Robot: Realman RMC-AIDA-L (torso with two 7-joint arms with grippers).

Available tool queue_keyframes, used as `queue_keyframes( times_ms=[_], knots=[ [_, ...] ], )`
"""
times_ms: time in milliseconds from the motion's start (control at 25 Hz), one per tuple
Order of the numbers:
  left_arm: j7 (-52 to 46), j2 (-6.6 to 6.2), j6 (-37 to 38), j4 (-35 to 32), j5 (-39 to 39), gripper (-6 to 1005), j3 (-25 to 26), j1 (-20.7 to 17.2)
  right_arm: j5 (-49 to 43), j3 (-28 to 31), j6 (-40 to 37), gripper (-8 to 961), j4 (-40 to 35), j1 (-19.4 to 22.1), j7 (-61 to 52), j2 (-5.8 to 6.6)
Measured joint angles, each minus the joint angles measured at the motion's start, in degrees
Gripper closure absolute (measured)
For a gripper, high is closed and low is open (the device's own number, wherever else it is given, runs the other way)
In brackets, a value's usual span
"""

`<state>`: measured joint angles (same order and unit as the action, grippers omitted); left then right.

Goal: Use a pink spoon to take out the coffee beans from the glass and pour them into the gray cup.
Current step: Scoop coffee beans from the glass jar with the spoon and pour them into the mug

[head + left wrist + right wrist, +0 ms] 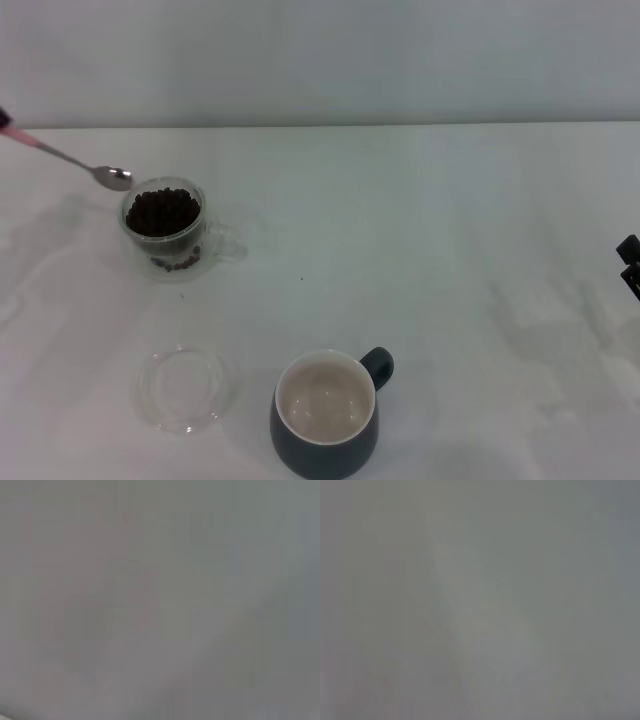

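Head view puts the pink spoon (70, 160) in front of you at the far left, held up off the table (450, 250). Its pink handle runs off the left edge of the picture and its shiny bowl hangs just beside the far-left rim of the glass (165, 228), slightly above it. You see no beans in the bowl from here.

The glass stands upright on the table, its clear handle pointing to the right, and the coffee beans (162, 212) fill it nearly to the rim.

The gray cup (326, 412) sits near the front edge, well apart from the glass, with its loop handle turned toward the back right and its cream inside bare. A clear glass saucer (186, 387) lies flat just to the left of the cup, not touching it.

At the left edge you catch only a dark sliver of the left gripper (4, 120) where the spoon's handle ends; you cannot tell how its fingers stand. The right gripper (630, 262) shows as a dark tip at the right edge, low over the table; again you cannot tell its fingers.

Both wrist views show you only a blank gray blur.
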<state>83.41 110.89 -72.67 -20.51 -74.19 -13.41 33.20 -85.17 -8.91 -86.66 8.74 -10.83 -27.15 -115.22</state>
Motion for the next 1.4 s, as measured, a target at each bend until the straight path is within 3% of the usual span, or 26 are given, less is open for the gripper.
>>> queue_keyframes(
  times_ms=[280, 520, 880, 1160, 1400],
  knots=[
    [0.9, 0.83, 5.2, 0.1, -0.2, 868, -5.5, 2.0, 0.0, 0.8, 0.0, 248, -0.5, -0.4, 0.2, 0.00],
    [5.5, 1.99, 7.0, 0.1, -3.7, 867, -6.1, 2.2, 0.0, 2.3, 0.2, 248, -0.5, -0.8, 0.1, 0.00],
    [6.0, 2.48, 8.8, 0.7, -2.8, 867, -8.9, 3.6, 0.0, 4.3, 0.5, 248, -0.3, -1.3, 0.0, 0.00],
    [6.1, 4.10, 10.0, 0.6, -2.8, 867, -9.7, 3.7, 0.0, 4.5, 0.6, 249, 0.0, -1.7, 0.0, 0.00],
    [3.0, 4.33, 9.9, 2.0, -2.8, 867, -9.7, 3.4, 0.0, 5.0, 0.7, 249, 0.1, -1.7, 0.0, 0.00]
  ],
)
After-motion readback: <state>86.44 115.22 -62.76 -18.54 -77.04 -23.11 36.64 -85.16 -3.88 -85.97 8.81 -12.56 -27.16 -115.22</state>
